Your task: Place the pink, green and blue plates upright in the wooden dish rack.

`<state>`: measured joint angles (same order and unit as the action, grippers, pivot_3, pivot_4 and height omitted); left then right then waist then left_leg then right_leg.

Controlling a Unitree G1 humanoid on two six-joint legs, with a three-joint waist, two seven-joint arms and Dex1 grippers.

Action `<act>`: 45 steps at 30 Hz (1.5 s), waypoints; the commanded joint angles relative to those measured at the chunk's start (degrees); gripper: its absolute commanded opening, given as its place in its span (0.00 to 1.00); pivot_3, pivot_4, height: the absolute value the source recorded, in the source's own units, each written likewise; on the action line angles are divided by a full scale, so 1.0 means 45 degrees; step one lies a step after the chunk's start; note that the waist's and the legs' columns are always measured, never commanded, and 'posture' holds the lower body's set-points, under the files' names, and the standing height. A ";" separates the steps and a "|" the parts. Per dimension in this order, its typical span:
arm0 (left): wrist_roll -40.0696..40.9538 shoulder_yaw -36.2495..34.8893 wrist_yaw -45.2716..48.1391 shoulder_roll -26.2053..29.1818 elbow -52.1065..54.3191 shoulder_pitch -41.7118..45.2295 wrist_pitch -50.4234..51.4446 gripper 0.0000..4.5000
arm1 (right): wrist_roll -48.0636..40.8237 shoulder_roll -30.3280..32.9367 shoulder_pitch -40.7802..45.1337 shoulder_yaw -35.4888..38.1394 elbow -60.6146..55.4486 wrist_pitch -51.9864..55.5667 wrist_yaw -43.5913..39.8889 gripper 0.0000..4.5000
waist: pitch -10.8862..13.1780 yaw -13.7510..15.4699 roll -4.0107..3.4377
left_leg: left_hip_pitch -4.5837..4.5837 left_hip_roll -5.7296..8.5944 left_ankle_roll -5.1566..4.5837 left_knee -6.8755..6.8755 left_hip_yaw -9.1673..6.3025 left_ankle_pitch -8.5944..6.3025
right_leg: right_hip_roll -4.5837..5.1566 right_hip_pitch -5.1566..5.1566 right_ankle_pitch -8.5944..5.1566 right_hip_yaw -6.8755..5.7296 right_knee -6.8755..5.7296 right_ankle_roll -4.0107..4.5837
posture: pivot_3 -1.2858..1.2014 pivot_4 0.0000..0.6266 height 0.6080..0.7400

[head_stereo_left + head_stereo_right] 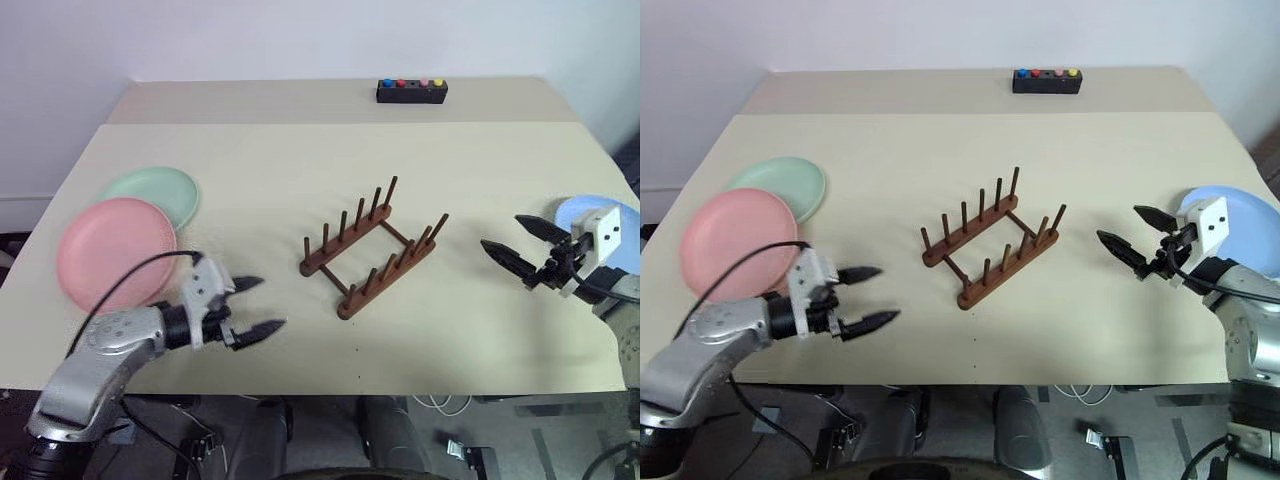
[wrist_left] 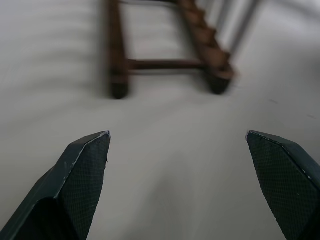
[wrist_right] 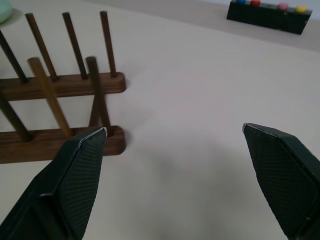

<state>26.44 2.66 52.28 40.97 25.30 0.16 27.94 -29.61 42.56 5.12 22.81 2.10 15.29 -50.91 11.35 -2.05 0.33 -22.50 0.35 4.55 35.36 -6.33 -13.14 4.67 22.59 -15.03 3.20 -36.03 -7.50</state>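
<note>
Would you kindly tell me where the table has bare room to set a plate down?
Bare: between rack and button box, and between rack and right hand. Crowded: left edge, where pink plate overlaps green plate.

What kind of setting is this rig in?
Probably a lab test bench, not a kitchen: a bare beige table against a plain white wall, a staged dark brown wooden peg dish rack at centre, and a black box with coloured buttons at the far edge.
</note>
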 commanded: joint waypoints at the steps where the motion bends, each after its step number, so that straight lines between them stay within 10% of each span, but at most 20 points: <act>1: -0.0342 0.0909 0.0529 -0.0290 -0.0441 0.0725 -0.0468 1.00 | -0.0339 -0.0099 -0.0487 0.0188 -0.1625 0.0304 0.0203 0.99 | 0.0001 0.0000 0.0002 | 0.0000 -0.0001 0.0000 0.0001 0.0000 0.0000 | -0.0002 0.0001 0.0000 0.0000 -0.0002 0.0000 | 0.52 0.24 0.96; 14: -0.3239 0.4203 -0.0960 -0.3771 -0.3026 0.3137 -0.1322 1.00 | -0.0716 -0.1003 -0.1862 0.0168 -0.3942 0.1117 0.1489 0.99 | -0.0006 0.0222 0.0000 | 0.0002 -0.0002 0.0000 0.0022 -0.0003 0.0000 | -0.0005 -0.0003 0.0002 -0.0001 -0.0013 -0.0004 | 0.52 0.24 0.96; 23: -0.3599 0.3854 -0.1962 -0.4367 -0.3345 0.3078 -0.1318 0.18 | -0.0737 -0.1109 -0.1645 -0.0082 -0.4121 0.1265 0.1790 1.00 | -0.0014 0.0295 -0.0005 | -0.0001 0.0001 0.0000 0.0060 -0.0008 -0.0001 | -0.0002 -0.0027 0.0000 -0.0004 -0.0012 -0.0001 | 0.52 0.24 0.96; 45: -0.3580 0.3702 0.2928 -0.4274 -0.9273 0.7299 -0.5864 0.18 | 0.0030 -0.0317 -0.3591 0.1185 -0.3790 0.0717 0.1223 1.00 | -0.0008 0.0285 0.0004 | -0.0015 0.0005 -0.0003 0.0063 -0.0009 -0.0002 | -0.0004 -0.0018 0.0004 -0.0010 -0.0010 -0.0013 | 0.52 0.24 0.96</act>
<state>9.35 19.20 63.48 22.79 -16.42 31.42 4.21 -29.42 41.13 -10.81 25.85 -11.83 19.62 -45.71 11.32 -0.77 0.35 -22.58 0.37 4.54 35.66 -6.37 -13.15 4.66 22.50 -15.01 3.15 -36.07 -7.56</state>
